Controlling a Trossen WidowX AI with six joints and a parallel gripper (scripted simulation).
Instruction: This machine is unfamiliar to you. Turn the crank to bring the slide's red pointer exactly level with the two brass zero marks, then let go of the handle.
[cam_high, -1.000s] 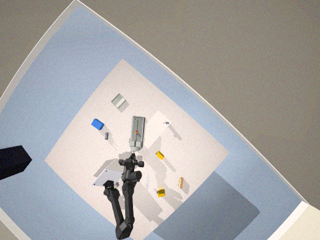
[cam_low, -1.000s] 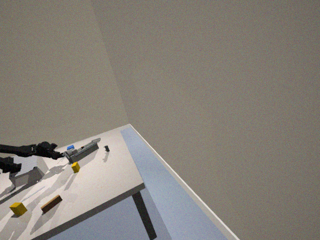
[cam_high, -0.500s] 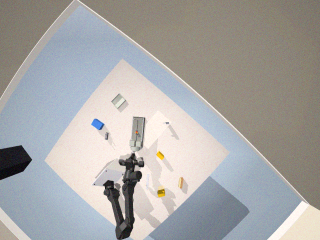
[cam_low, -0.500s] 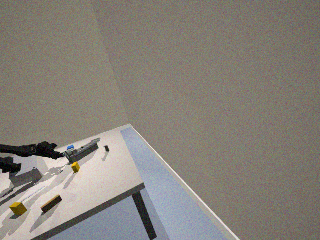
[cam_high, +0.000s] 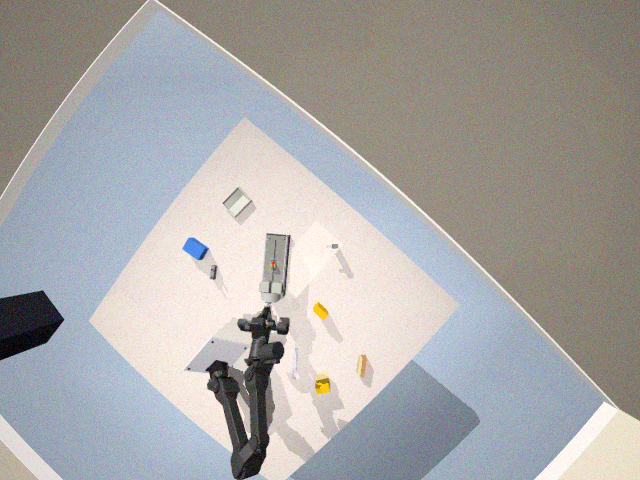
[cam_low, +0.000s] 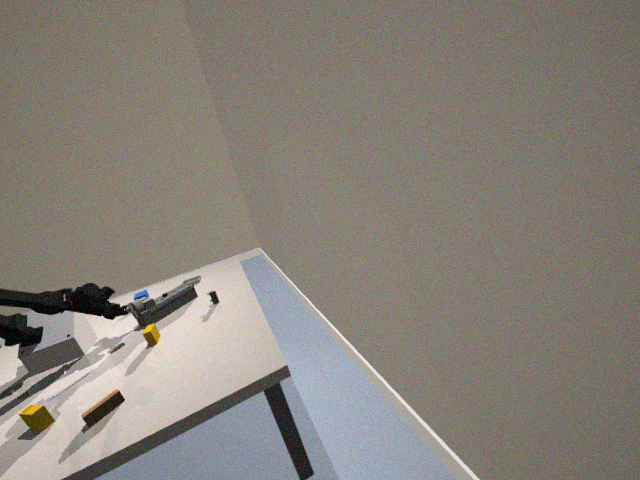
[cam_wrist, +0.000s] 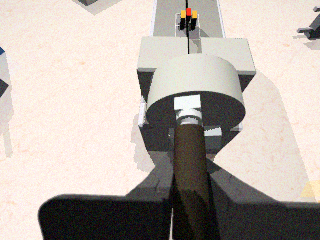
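Note:
The grey machine (cam_high: 268, 253) (cam_low: 173, 308) lies on the table, with a slotted track and a pale round crank disc (cam_wrist: 197, 72) at its near end. In the wrist view the slide's red pointer (cam_wrist: 188, 11) stands between the two brass marks, left (cam_wrist: 183, 14) and right (cam_wrist: 194, 14). Its red tip looks slightly farther up the track than they do; exact level is hard to tell. The dark brown crank handle (cam_wrist: 190, 150) points back from the disc toward me. My gripper (cam_high: 267, 308) (cam_low: 124, 310) (cam_wrist: 182, 157) is shut on it, a finger on each side.
A blue block (cam_high: 194, 248) (cam_low: 141, 294) and a grey tray (cam_high: 237, 203) lie left of and beyond the machine. A yellow block (cam_high: 320, 310) (cam_low: 151, 334) is at its near right. Another yellow block (cam_low: 36, 417), a wooden block (cam_high: 361, 365) (cam_low: 103, 407) and a pale box (cam_high: 219, 352) are nearer.

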